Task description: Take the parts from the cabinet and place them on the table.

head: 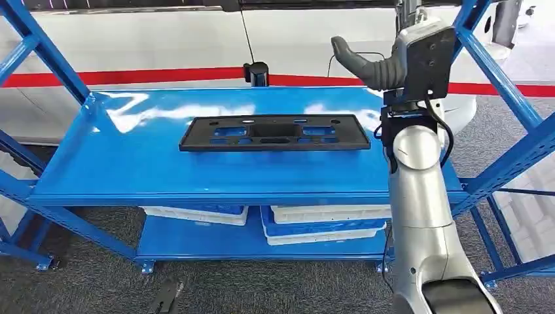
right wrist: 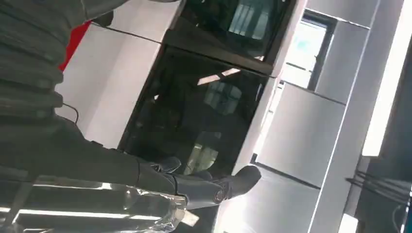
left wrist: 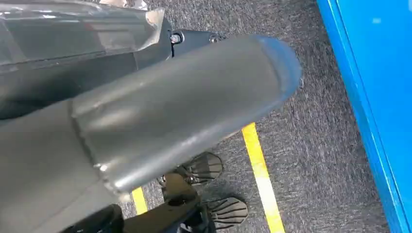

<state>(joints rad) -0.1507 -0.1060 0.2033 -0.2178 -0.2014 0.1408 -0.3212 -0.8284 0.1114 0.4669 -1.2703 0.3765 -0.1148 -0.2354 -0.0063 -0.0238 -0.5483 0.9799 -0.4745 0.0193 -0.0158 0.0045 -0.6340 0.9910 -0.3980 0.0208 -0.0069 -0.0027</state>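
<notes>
A long black plastic part (head: 275,133) with several cut-outs lies flat in the middle of the blue cabinet shelf (head: 131,163). My right hand (head: 393,62) is raised above the shelf's right end, to the right of and higher than the part, not touching it. Its grey thumb sticks out to the left and it holds nothing. In the right wrist view the right hand (right wrist: 194,184) has its fingers stretched out in the air. My left hand (left wrist: 170,107) hangs low beside the cabinet's blue edge (left wrist: 374,97), thumb extended over the carpet, with nothing in it.
White and blue trays (head: 327,222) are stacked on the lower shelf, with another tray (head: 196,212) to their left. Blue slanted uprights (head: 504,85) frame the shelf on both sides. A small black device (head: 256,73) stands at the shelf's back edge. A yellow floor line (left wrist: 262,179) runs beside the cabinet.
</notes>
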